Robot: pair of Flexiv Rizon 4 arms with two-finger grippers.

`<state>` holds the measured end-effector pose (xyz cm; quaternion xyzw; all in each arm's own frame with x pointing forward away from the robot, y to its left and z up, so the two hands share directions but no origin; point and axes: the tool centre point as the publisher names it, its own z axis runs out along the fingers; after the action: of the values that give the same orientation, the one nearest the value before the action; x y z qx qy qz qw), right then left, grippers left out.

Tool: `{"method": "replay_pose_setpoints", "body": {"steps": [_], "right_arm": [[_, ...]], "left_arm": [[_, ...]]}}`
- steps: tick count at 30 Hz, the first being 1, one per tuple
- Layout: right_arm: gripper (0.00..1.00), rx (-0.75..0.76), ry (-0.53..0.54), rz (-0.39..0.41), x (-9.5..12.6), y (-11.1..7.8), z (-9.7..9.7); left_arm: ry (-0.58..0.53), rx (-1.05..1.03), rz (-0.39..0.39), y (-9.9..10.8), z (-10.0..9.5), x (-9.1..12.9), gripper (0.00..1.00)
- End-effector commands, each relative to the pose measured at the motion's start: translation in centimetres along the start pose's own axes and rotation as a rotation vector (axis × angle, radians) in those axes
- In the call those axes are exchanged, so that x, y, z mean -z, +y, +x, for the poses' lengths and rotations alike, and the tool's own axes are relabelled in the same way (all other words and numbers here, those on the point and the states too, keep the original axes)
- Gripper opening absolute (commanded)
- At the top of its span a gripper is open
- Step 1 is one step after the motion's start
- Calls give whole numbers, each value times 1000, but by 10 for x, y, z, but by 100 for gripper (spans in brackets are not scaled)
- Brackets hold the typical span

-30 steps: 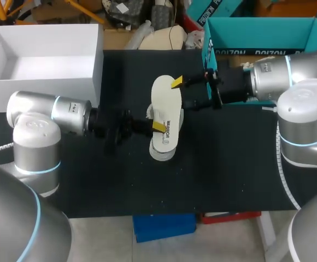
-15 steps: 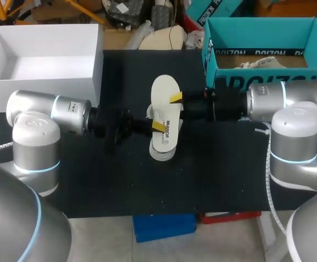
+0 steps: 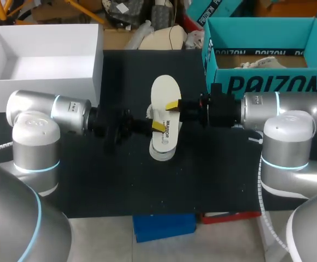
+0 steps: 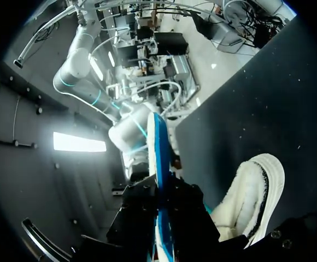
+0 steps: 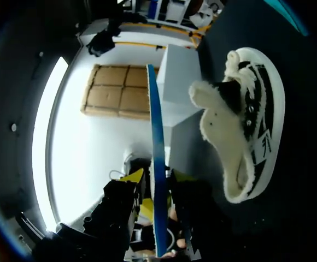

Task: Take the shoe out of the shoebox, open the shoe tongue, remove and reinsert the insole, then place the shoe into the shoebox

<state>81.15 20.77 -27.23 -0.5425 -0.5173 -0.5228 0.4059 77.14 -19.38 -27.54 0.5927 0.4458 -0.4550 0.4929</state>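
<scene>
1. Desk (image 3: 229, 174): carries the work. The teal shoebox (image 3: 268, 84) stands at its far right edge with its top open.

2. Shoe (image 3: 159, 152): rests on the desk at mid-table, outside the shoebox and mostly hidden under the insole in the head view. In the right wrist view the shoe (image 5: 251, 109) lies on its sole beside the claw, fleece collar upward and clear of the fingers. The left wrist view also shows the shoe (image 4: 254, 191) off to one side.

3. Insole (image 3: 165, 93): held above the shoe, apart from it and roughly along its length. The step in hand appears to be reinsertion.
   - Secure a second grip before lowering.
   - Tilt one end down into the collar opening.
   - Feed it forward toward the toe without buckling.
   - Keep the insole in line with the shoe.

4. Left claw (image 3: 157, 126): clamped on one long edge of the insole. The insole (image 4: 153, 142) runs edge-on between its fingers.

5. Right claw (image 3: 174, 105): at the opposite long edge. The insole (image 5: 154, 120) passes between its spread fingers (image 5: 132, 176) with a small gap on each side, so this claw straddles without gripping.
</scene>
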Motion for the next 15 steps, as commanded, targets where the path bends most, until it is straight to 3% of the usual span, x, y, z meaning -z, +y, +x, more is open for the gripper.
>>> {"method": "replay_pose_setpoints", "body": {"steps": [1,4,11,12,13,15], "right_arm": [[22,-1,-1,-2,-5,0,-3],[0,-4,-34,6,-7,1,-3],[0,-4,-34,6,-7,1,-3],[0,-4,-34,6,-7,1,-3],[0,-4,-34,6,-7,1,-3],[0,-4,-34,6,-7,1,-3]], "left_arm": [[3,-2,-2,-1,0,-1,0],[3,-2,-2,-1,0,-1,0],[3,-2,-2,-1,0,-1,0],[3,-2,-2,-1,0,-1,19],[58,-15,-13,-2,0,0,100],[161,-84,-24,-5,-6,6,100]]}}
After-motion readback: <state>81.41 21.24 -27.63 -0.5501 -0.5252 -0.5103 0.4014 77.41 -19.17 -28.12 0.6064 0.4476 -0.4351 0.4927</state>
